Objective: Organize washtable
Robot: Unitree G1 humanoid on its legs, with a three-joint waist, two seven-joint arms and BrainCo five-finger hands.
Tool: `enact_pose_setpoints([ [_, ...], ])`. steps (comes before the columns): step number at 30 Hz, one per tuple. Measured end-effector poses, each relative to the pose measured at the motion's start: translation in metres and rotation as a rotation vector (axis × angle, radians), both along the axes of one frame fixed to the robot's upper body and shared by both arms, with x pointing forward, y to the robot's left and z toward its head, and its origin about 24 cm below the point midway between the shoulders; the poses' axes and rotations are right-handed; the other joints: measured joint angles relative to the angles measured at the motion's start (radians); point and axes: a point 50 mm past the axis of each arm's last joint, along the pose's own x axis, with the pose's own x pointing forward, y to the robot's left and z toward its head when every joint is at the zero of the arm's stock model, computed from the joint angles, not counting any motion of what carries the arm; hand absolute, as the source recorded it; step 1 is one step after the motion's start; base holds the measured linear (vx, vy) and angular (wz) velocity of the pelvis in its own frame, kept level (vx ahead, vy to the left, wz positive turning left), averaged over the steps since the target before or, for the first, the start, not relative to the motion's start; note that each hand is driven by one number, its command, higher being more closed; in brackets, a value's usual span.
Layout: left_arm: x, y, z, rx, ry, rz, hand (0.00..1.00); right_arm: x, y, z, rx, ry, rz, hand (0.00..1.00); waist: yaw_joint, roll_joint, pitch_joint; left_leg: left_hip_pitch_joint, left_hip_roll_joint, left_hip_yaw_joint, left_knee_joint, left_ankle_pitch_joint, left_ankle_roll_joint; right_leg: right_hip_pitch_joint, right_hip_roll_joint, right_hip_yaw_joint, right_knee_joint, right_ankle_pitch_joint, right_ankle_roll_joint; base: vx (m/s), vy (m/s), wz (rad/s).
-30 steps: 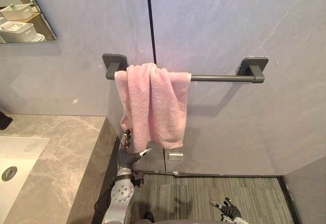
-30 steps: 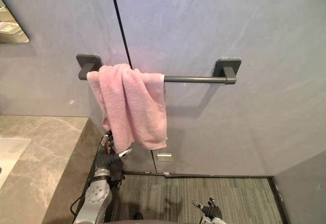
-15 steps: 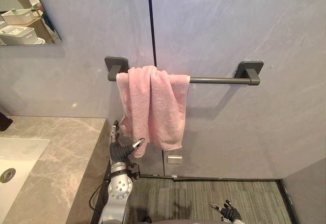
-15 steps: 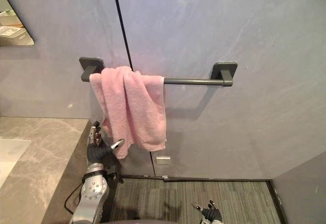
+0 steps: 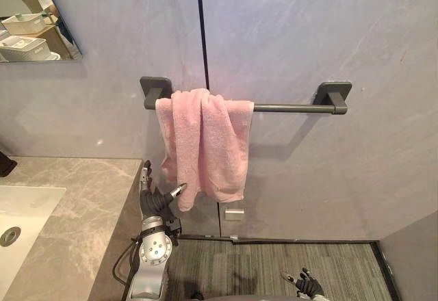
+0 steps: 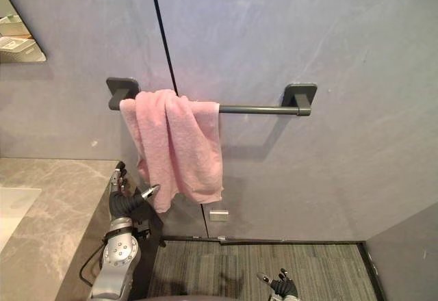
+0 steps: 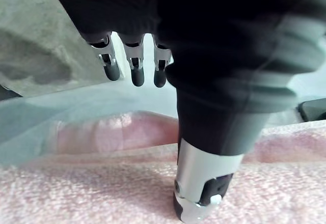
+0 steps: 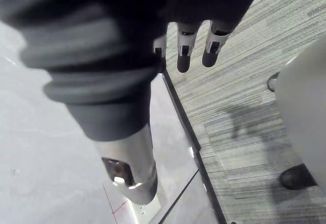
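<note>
While the pink towel (image 5: 205, 144) hangs bunched over the left end of the dark grey towel bar (image 5: 291, 107) on the grey wall, the left hand (image 5: 153, 201) is raised just below the towel's lower left corner, beside the edge of the marble countertop (image 5: 75, 205). Its fingers are straight and loosely spread, holding nothing. The thumb reaches toward the towel's hem, though I cannot tell whether it touches. The right hand (image 5: 306, 286) hangs low over the striped grey carpet (image 5: 260, 263), its fingers relaxed and empty. A white sink (image 5: 24, 208) is set into the countertop.
</note>
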Motion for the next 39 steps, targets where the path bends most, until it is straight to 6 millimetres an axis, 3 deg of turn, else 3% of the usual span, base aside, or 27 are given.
enact_pose_setpoints([
  [10,0.001,0.004,-0.025,0.014,0.13,-0.079,0.0,0.001,-0.002,-0.002,0.012,0.018,0.011,0.0,-0.004,0.001,-0.014,-0.014,-0.001,-0.001,0.0,0.0,0.0,-0.015,0.001,0.004,0.0,0.002,-0.003,0.0,0.0,0.0],
  [18,0.012,0.006,-0.031,0.032,0.168,-0.106,0.0,0.0,-0.006,-0.003,0.005,0.031,0.006,0.0,-0.007,-0.001,-0.012,-0.028,-0.003,-0.004,0.0,0.0,0.0,-0.033,0.0,0.01,0.001,0.002,-0.003,-0.01,-0.003,0.0],
  [19,0.013,0.006,-0.032,0.033,0.177,-0.108,1.0,-0.001,-0.007,-0.003,0.005,0.031,-0.006,0.0,-0.011,-0.002,-0.011,-0.028,-0.004,-0.004,0.0,0.0,0.0,-0.033,0.0,0.01,0.0,0.002,-0.003,0.0,0.0,0.0],
  [28,0.031,0.009,-0.02,0.07,0.134,-0.128,1.0,0.0,-0.008,-0.003,0.005,0.028,-0.006,0.0,-0.032,-0.006,-0.01,-0.028,-0.005,-0.016,0.003,0.0,0.0,-0.033,0.0,0.014,-0.002,0.004,-0.006,0.0,-0.002,0.0],
  [35,0.033,0.009,-0.019,0.037,0.127,-0.121,1.0,0.008,-0.008,0.0,0.002,0.001,-0.002,0.0,-0.054,-0.015,-0.003,-0.028,-0.004,-0.015,0.0,0.0,0.0,-0.038,0.0,0.022,-0.001,0.005,-0.006,-0.03,-0.013,-0.03],
  [39,0.034,0.009,-0.016,0.029,0.111,-0.12,1.0,0.03,-0.01,0.013,-0.029,-0.11,0.023,0.0,-0.056,-0.016,0.002,-0.033,-0.004,-0.005,0.002,-0.002,0.003,-0.049,0.0,0.037,-0.002,0.012,-0.004,-0.02,-0.003,-0.1],
])
